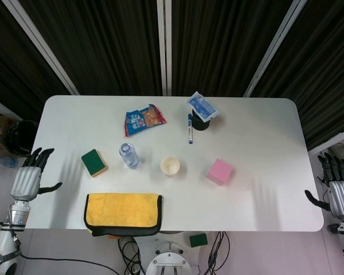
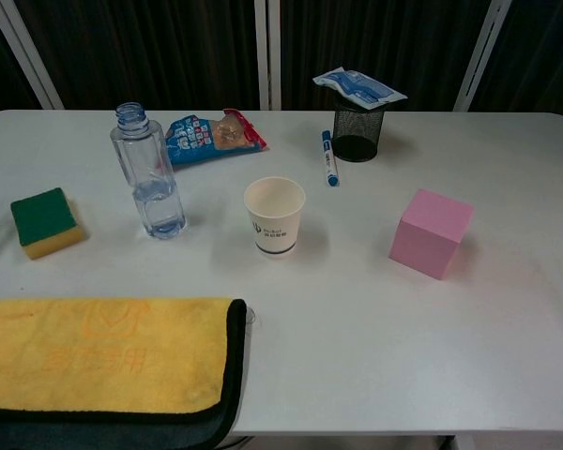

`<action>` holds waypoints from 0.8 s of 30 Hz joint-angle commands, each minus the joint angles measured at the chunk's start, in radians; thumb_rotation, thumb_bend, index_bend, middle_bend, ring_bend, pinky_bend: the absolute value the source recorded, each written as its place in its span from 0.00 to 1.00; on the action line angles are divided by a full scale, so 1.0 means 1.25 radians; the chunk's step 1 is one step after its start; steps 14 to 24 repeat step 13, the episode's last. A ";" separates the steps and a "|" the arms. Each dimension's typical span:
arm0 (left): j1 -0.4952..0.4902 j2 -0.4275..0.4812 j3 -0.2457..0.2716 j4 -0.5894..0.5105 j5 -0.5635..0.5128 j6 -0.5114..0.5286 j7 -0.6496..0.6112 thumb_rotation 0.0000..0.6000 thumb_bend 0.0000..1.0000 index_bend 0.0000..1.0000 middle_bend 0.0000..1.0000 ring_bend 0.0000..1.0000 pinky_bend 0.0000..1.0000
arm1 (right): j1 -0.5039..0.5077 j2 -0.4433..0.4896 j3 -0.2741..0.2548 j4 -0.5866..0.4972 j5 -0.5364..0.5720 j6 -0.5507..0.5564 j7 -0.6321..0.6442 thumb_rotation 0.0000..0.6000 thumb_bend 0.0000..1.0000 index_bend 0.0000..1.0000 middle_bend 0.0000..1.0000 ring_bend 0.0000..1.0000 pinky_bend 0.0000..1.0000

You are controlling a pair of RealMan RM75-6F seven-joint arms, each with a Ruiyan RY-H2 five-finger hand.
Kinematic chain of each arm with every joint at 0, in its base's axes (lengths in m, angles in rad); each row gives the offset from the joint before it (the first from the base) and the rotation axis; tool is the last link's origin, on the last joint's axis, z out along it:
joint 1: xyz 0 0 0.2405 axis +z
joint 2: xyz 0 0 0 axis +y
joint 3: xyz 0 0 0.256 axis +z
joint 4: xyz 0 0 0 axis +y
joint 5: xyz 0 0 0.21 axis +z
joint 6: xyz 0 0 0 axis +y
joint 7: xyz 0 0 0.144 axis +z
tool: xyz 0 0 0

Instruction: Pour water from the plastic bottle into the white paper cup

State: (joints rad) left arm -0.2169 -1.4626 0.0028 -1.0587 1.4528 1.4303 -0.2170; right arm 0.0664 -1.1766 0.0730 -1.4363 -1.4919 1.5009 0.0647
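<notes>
Both robot hands [image 1: 27, 180] [image 1: 340, 195] hang spread, the left over the table's edge, the right off it.

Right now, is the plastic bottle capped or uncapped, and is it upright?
Uncapped and upright. The plastic bottle stands on the table with its neck open and no cap, water only in its lower part.

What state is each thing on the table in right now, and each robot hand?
plastic bottle: upright, uncapped, some water in the bottom, not held
white paper cup: upright, open top, beside the bottle, apart from it
yellow towel: folded, lying flat at the near edge
mesh pen holder: upright, a blue-white packet lying across its top
left robot hand: open, holding nothing, over the table's left edge
right robot hand: open, holding nothing, off the right edge
</notes>
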 commanded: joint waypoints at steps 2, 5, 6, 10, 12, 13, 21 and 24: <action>0.095 0.132 0.061 -0.219 -0.003 0.050 0.243 0.69 0.06 0.11 0.13 0.04 0.15 | -0.004 -0.019 -0.004 0.017 0.006 -0.004 -0.011 0.93 0.18 0.00 0.00 0.00 0.00; 0.115 0.142 0.067 -0.234 0.023 0.089 0.251 0.65 0.06 0.10 0.13 0.04 0.15 | -0.002 -0.024 -0.006 0.022 0.008 -0.010 -0.021 0.93 0.18 0.00 0.00 0.00 0.00; 0.121 0.144 0.069 -0.237 0.032 0.100 0.263 0.64 0.06 0.10 0.13 0.04 0.15 | -0.001 -0.027 -0.006 0.024 0.009 -0.013 -0.025 0.93 0.18 0.00 0.00 0.00 0.00; 0.134 0.148 0.075 -0.258 0.071 0.135 0.291 0.63 0.06 0.09 0.12 0.04 0.15 | 0.003 -0.036 -0.010 0.028 0.009 -0.026 -0.030 0.93 0.18 0.00 0.00 0.00 0.00; 0.137 0.145 0.071 -0.255 0.093 0.156 0.277 0.63 0.06 0.09 0.11 0.04 0.15 | 0.005 -0.041 -0.013 0.030 0.008 -0.032 -0.031 0.93 0.18 0.00 0.00 0.00 0.00; 0.137 0.144 0.070 -0.252 0.099 0.160 0.270 0.63 0.06 0.09 0.11 0.04 0.15 | 0.005 -0.042 -0.014 0.030 0.007 -0.034 -0.031 0.93 0.18 0.00 0.00 0.00 0.00; 0.137 0.144 0.070 -0.252 0.099 0.160 0.270 0.63 0.06 0.09 0.11 0.04 0.15 | 0.005 -0.042 -0.014 0.030 0.007 -0.034 -0.031 0.93 0.18 0.00 0.00 0.00 0.00; 0.137 0.144 0.070 -0.252 0.099 0.160 0.270 0.63 0.06 0.09 0.11 0.04 0.15 | 0.005 -0.042 -0.014 0.030 0.007 -0.034 -0.031 0.93 0.18 0.00 0.00 0.00 0.00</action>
